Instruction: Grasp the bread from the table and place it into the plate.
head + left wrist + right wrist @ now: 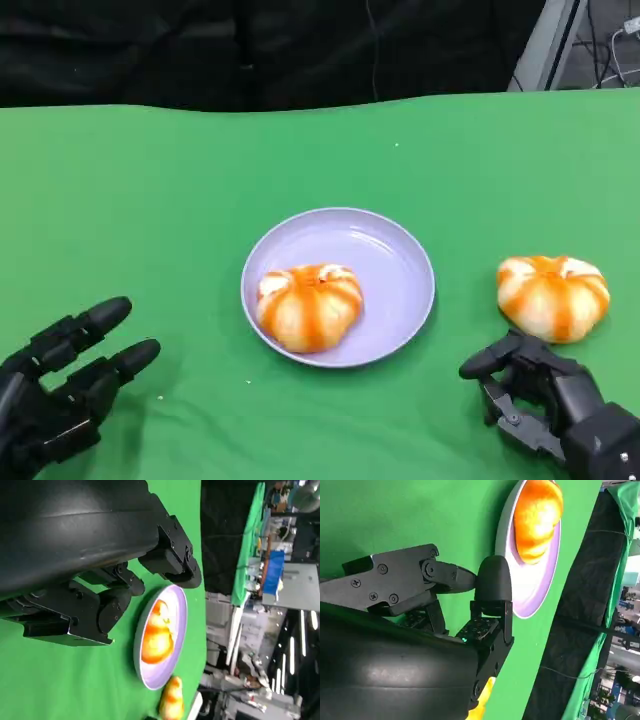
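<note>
A round orange-striped bread (553, 296) lies on the green table at the right, beside the lavender plate (390, 260). A second, similar bread (309, 306) sits in the plate's near-left part. My right hand (550, 395) hovers just in front of the table bread, a little short of it, fingers loosely bent and holding nothing. My left hand (60, 385) hovers at the lower left with fingers spread, well left of the plate. The left wrist view has the left hand (100, 580), the plate (150, 677), its bread (157, 635) and the table bread (171, 705) beyond.
In the right wrist view the right hand (420, 630) is close to the plate (530, 595) with its bread (537, 517). The green cloth (150, 200) ends at a dark backdrop along the far edge. Lab clutter stands beyond the table.
</note>
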Controlling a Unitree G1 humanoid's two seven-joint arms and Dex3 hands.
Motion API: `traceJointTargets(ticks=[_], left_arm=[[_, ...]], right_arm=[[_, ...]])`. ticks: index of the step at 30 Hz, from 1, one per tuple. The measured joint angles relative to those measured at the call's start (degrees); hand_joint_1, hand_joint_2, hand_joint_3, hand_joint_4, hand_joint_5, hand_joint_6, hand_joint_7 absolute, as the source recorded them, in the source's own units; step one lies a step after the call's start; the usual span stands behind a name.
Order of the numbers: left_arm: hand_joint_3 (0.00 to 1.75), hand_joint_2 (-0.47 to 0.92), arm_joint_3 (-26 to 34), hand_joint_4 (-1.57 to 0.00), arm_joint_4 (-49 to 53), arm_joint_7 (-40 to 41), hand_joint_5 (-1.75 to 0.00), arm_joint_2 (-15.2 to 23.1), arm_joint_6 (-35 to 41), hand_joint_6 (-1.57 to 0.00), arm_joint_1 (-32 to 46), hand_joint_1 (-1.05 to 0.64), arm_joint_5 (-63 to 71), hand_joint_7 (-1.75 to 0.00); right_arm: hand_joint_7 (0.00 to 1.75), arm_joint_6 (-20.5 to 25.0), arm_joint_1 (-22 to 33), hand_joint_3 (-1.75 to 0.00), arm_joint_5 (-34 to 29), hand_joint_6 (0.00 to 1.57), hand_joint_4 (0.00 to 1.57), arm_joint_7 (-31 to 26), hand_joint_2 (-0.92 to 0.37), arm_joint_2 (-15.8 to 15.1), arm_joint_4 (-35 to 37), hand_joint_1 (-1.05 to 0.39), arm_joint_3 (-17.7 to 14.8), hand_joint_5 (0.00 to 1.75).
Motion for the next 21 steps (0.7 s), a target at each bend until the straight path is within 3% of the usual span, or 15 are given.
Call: traceJointTargets(ticks=[3,5,7,8,9,13,21], left_arm=[[0.95,0.85,-0.61,-0.88,0.47,1.65,-0.07,-0.18,-0.81,-0.86,-0.14,0.23,1.59,-0.07],[0.90,0.81,-0.73,-1.18,0.72,2.69,-0.21,-0.19,-1.22,-1.10,-0.28,0.18,2.14,-0.17],[0.87,0.76,-0.62,-1.21,1.89,3.74,-0.73,-0.21,-2.56,-1.26,-0.79,0.10,2.48,-0.38],[0.92,0.71,-0.39,-1.20,3.32,3.77,-0.99,-0.21,-3.60,-1.26,-1.37,0.06,2.48,-0.62],[0.95,0.69,-0.23,-1.21,4.49,3.76,-1.10,-0.21,-4.50,-1.26,-1.90,0.03,2.48,-0.75],[0.96,0.66,0.23,-1.18,7.48,3.77,-1.25,-0.20,-7.18,-1.17,-3.30,-0.01,2.46,-1.01],[1.01,0.64,0.60,-1.17,9.02,3.76,-1.32,-0.19,-8.64,-1.15,-4.06,0.00,2.45,-1.06]], right_arm=[[1.18,-0.27,-0.32,-0.48,-0.02,0.76,0.69,-0.04,-0.92,-0.01,0.57,-0.15,-0.04,1.71],[1.19,-0.51,-0.48,-0.49,-0.03,0.76,0.69,-0.04,-0.92,-0.01,0.89,-0.14,-0.09,1.72],[1.20,-0.59,-0.56,-0.49,-0.02,0.76,0.69,-0.05,-0.92,-0.02,1.05,-0.15,-0.18,1.74],[1.20,-0.62,-0.62,-0.49,-0.03,0.75,0.68,-0.05,-0.92,-0.03,1.15,-0.15,-0.20,1.74],[1.20,-0.65,-0.66,-0.49,-0.03,0.75,0.68,-0.05,-0.92,-0.03,1.21,-0.15,-0.20,1.75],[1.20,-0.65,-0.71,-0.49,-0.01,0.75,0.68,0.01,-0.92,-0.03,1.23,-0.14,-0.26,1.74],[1.20,-0.70,-0.82,-0.51,0.29,0.75,0.68,0.51,-0.91,-0.03,1.46,-0.13,-0.50,1.73]])
